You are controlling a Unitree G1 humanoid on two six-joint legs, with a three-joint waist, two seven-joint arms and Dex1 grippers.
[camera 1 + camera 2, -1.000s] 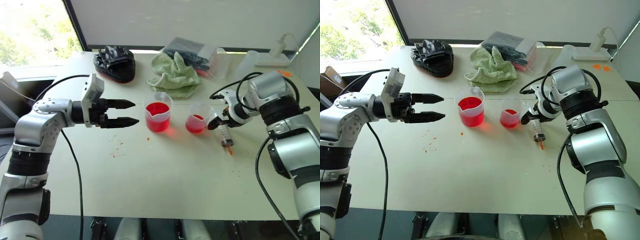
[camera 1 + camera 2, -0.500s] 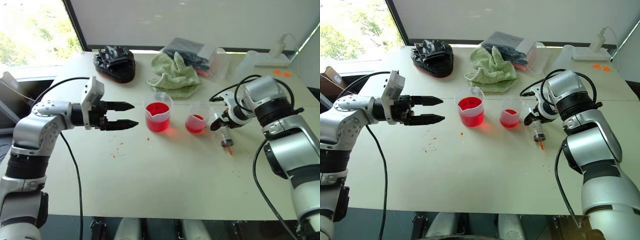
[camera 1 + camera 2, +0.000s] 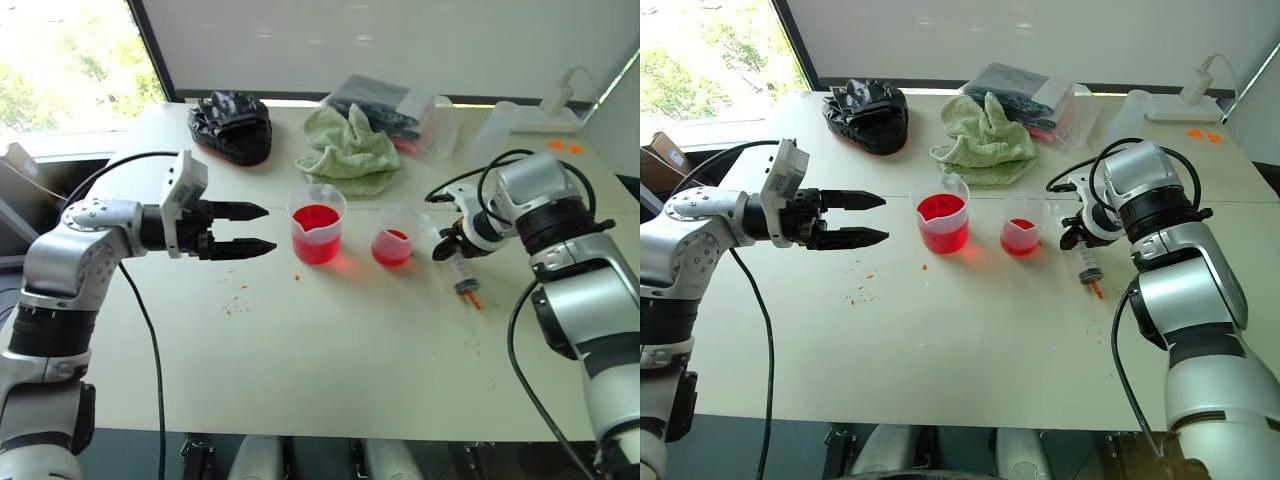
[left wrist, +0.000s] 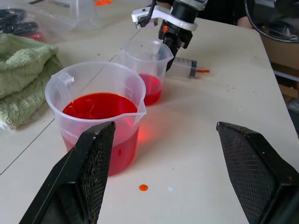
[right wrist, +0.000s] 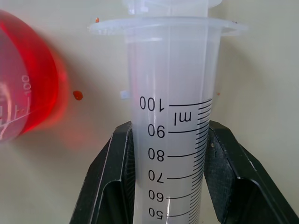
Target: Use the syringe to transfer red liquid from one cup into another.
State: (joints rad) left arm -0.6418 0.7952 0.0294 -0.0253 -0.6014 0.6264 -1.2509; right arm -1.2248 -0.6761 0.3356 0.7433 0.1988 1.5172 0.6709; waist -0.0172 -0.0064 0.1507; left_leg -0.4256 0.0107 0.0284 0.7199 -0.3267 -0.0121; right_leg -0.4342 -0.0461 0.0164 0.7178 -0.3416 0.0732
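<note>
The syringe (image 3: 1087, 266) is clamped by the right gripper (image 5: 164, 172) — both black fingers are pressed flat against the clear barrel near the plunger end, the graduations readable between them. It lies tilted on the table (image 3: 960, 340), just beside the smaller cup (image 3: 1021, 234) on the side away from the spouted beaker (image 3: 940, 213), its orange tip pointed away from the cup. A barrel grip of this kind is judged suited to lifting and carrying the syringe; the plunger is left free.

The spouted beaker, holding the deeper red liquid (image 4: 100, 105), stands near the smaller cup, on the far side of it from the syringe; a shallower red layer is seen in the smaller cup. A green cloth (image 3: 983, 139) lies behind the beaker — presumably kept for spills; small red drops are noted on the table around the beaker.

The left gripper (image 3: 258, 229) is held level, fingers well apart and empty, aimed at the beaker from its side away from the smaller cup and not touching it. This is read as a readiness to steady the beaker.

Step in hand, as judged: syringe secured, not yet lifted.
</note>
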